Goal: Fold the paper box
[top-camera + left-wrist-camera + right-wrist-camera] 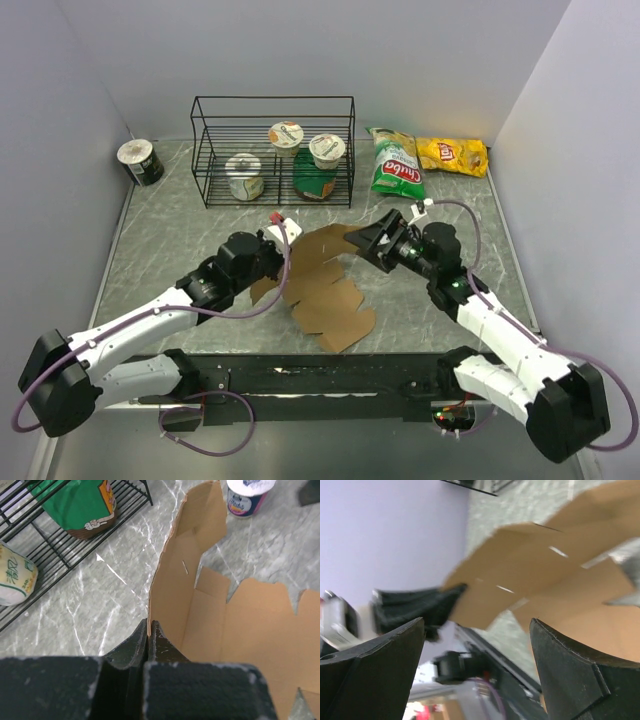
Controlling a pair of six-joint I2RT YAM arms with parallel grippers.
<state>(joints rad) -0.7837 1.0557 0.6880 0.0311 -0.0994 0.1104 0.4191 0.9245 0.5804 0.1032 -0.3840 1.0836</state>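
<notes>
A flat, cross-shaped sheet of plain brown cardboard with cut flaps, the paper box (325,290), lies in the middle of the grey marbled worktop (170,240), between the 2 arms. Most of it rests flat, and its left panel is lifted on edge, standing nearly upright.

The left end effector (149,630) is clenched on that raised panel's edge, with both black fingers pressed together around the cardboard. The right end effector (477,621) is released, its 2 fingers spread wide. It points at the sheet's far right flap from just beside it. Whether it touches the cardboard cannot be told.

Behind the sheet stands a black wire rack (200,150) holding 3 white foil-lidded cups (285,135) and a green packet (315,185). A 4th cup (140,160) sits apart in the far left corner. To the right of the rack lie a green snack bag (397,165) and a yellow chip bag (452,155), touching each other.
</notes>
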